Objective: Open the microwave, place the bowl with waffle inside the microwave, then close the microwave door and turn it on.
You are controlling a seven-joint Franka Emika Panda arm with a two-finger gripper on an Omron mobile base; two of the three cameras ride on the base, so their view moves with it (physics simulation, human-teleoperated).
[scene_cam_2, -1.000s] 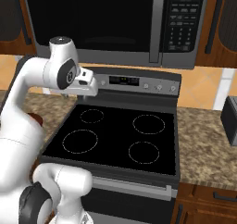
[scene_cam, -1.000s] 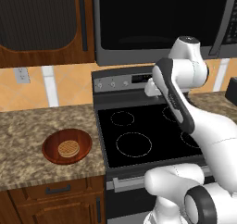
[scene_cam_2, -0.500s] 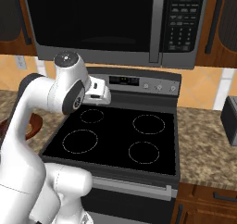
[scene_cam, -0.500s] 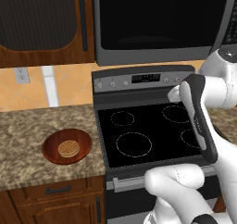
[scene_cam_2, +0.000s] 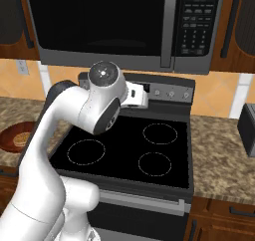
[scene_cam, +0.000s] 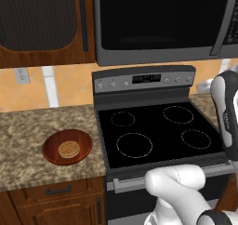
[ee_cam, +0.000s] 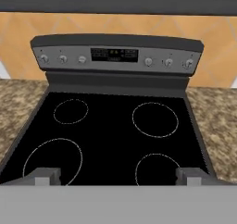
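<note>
Black glass-top stove: four ringed burners, knob panel along its back. Granite counter on both sides. Wooden cabinet above the counter, left of the stove. Wall outlet beneath the cabinet.

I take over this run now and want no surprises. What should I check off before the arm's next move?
1. Microwave door shut, so opening comes first: ok.
2. Door handle unobstructed: ok.
3. Gripper open and holding nothing: ok.
4. Bowl upright on the counter left of the stove: ok.
5. Waffle lying inside the bowl: ok.
6. Gripper lined up with the handle: not ok, it looks down at the stove.
</note>
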